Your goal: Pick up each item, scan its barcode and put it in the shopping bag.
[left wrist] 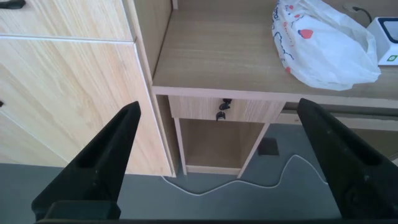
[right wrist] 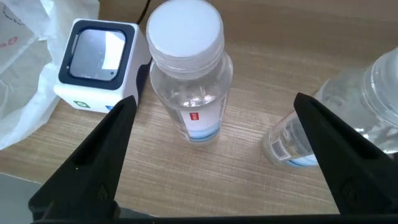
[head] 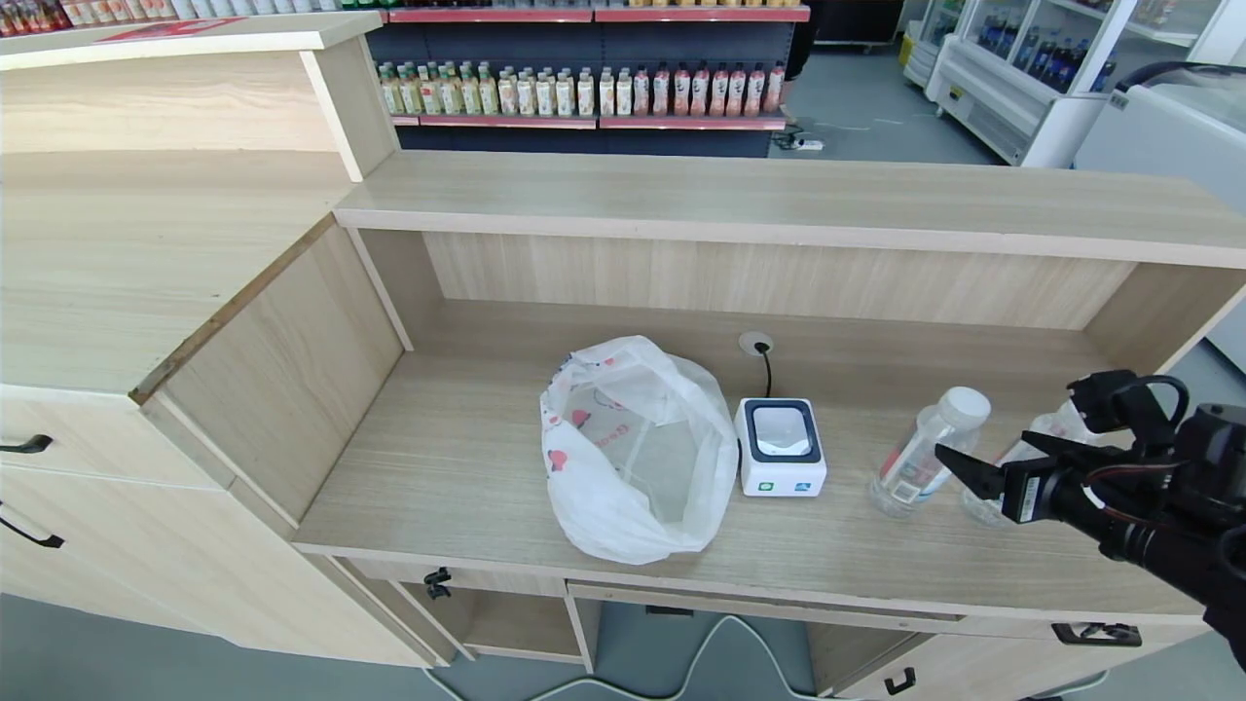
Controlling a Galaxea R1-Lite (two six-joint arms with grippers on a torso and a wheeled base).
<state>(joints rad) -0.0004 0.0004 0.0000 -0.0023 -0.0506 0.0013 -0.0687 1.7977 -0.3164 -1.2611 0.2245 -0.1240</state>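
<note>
I have the right gripper [head: 981, 443] spread wide at the right end of the counter [head: 458, 467], its fingers pointing at the white-capped bottle [head: 925, 453] but still short of it. A second clear bottle [right wrist: 357, 106] stands just right of that one. Both are right of the barcode scanner [head: 779, 446], and the open shopping bag [head: 633, 448] sits just left of the scanner and looks empty. So I judge nothing is scanned or bagged yet; both bottles remain. The left gripper [left wrist: 219, 107] hangs wide open, high off the counter's near left edge.
</note>
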